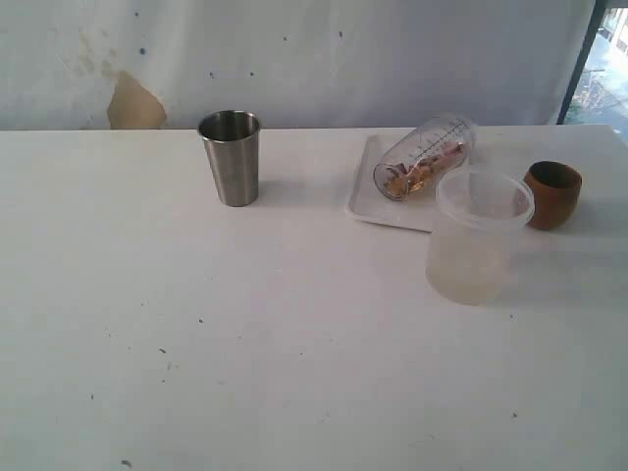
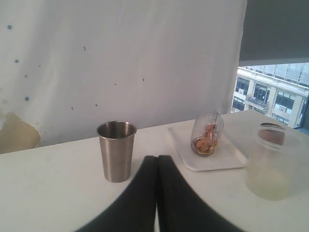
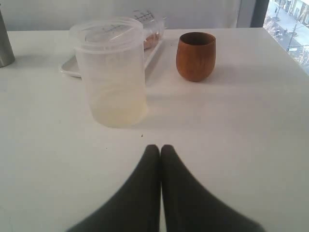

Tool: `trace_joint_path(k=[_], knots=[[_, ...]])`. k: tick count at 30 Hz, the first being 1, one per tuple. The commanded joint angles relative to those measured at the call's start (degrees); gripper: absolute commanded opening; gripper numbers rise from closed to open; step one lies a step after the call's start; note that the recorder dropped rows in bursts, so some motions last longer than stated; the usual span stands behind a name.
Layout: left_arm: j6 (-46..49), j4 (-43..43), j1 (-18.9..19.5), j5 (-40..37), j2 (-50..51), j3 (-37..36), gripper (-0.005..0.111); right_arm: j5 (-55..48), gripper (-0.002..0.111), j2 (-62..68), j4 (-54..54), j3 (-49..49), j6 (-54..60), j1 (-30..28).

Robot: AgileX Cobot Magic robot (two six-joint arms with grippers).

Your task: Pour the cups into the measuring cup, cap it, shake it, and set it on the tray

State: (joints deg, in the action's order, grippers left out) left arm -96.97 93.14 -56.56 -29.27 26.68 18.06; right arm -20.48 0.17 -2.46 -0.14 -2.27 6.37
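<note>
white table (image 1: 245,353), stained wall (image 1: 343,59), window (image 1: 610,69) rt

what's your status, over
Left gripper shut, empty; right gripper shut, empty. Measuring cup on its side on tray, contents inside. Frosted container in front of tray.

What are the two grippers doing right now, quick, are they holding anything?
Left gripper: closed, holding nothing.
Right gripper: closed, holding nothing.
</note>
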Motion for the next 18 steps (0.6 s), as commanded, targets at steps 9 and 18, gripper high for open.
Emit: trace_joint_path(k=[9, 18], knots=[[10.71, -26.95, 0.01, -0.12, -2.30, -0.27, 0.000, 0.51, 0.000, -0.17, -0.32, 0.14, -0.12, -0.11], [65.87, -63.43, 10.34, 9.62, -2.30, 2.25, 0.000, 0.51, 0.000, -0.17, -0.32, 0.14, -0.12, -0.11]])
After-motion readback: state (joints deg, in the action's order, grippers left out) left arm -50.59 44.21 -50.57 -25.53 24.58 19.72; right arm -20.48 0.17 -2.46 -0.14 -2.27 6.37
